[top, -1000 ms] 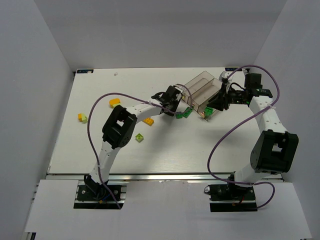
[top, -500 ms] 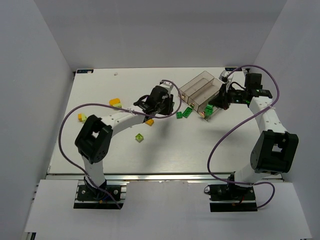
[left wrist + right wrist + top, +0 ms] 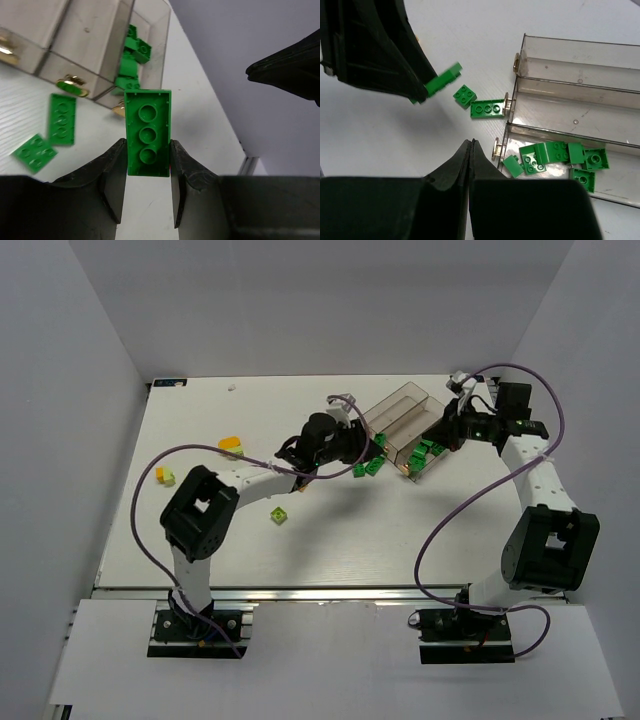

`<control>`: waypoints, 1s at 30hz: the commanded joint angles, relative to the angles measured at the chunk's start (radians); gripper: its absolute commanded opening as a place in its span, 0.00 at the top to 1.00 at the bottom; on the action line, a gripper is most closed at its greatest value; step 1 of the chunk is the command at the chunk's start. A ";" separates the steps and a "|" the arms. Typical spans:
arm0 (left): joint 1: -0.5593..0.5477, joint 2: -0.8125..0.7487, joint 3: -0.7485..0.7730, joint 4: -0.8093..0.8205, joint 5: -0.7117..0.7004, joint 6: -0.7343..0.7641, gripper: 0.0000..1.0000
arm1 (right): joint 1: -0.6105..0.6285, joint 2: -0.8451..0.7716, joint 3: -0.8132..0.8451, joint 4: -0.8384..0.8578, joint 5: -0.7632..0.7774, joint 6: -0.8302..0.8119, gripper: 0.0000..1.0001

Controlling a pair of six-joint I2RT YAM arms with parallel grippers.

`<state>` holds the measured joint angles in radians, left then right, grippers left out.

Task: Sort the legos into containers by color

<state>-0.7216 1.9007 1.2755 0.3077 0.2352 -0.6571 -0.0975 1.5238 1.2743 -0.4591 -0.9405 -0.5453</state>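
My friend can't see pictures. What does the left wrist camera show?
The left gripper pinches a green brick over the white table. Behind it stand clear bins, one holding a pile of green bricks; two loose bricks lie nearby.

I work over a white table [image 3: 340, 540], boxed in by plain pale grey walls [image 3: 320, 310] behind it and at both sides. An aluminium rail [image 3: 330, 593] lines its near edge. The light is even.

Dark green legos [image 3: 555, 152] lie in one end bin of the containers [image 3: 560, 107].
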 commanded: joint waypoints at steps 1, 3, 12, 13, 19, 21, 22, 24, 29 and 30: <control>-0.035 0.084 0.099 0.133 0.084 -0.102 0.76 | -0.013 -0.037 0.031 0.072 -0.003 0.082 1.00; -0.045 0.129 0.171 0.140 0.096 -0.121 0.76 | -0.016 -0.040 0.030 0.091 -0.007 0.110 1.00; -0.073 0.331 0.326 0.211 0.082 -0.233 0.75 | -0.036 -0.040 0.014 0.178 -0.023 0.229 1.00; -0.076 0.345 0.341 0.206 0.078 -0.234 0.75 | -0.039 -0.040 0.014 0.186 -0.024 0.238 1.00; -0.085 0.432 0.458 0.151 0.026 -0.239 0.72 | -0.042 -0.034 0.005 0.223 -0.041 0.274 1.00; -0.090 0.463 0.502 0.121 -0.002 -0.240 0.70 | -0.042 -0.031 -0.003 0.238 -0.047 0.288 1.00; -0.093 0.471 0.518 0.111 -0.014 -0.240 0.70 | -0.042 -0.031 -0.006 0.241 -0.049 0.294 1.00; -0.096 0.489 0.557 0.077 -0.045 -0.240 0.66 | -0.044 -0.030 -0.012 0.255 -0.053 0.311 1.00; -0.105 0.540 0.627 0.016 -0.094 -0.234 0.54 | -0.047 -0.034 -0.020 0.275 -0.057 0.329 1.00; -0.108 0.546 0.636 -0.004 -0.106 -0.230 0.52 | -0.048 -0.033 -0.020 0.274 -0.057 0.331 1.00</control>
<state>-0.8154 2.4454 1.8580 0.3630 0.1822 -0.8917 -0.1379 1.5135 1.2583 -0.2314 -0.9714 -0.2401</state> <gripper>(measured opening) 0.473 0.004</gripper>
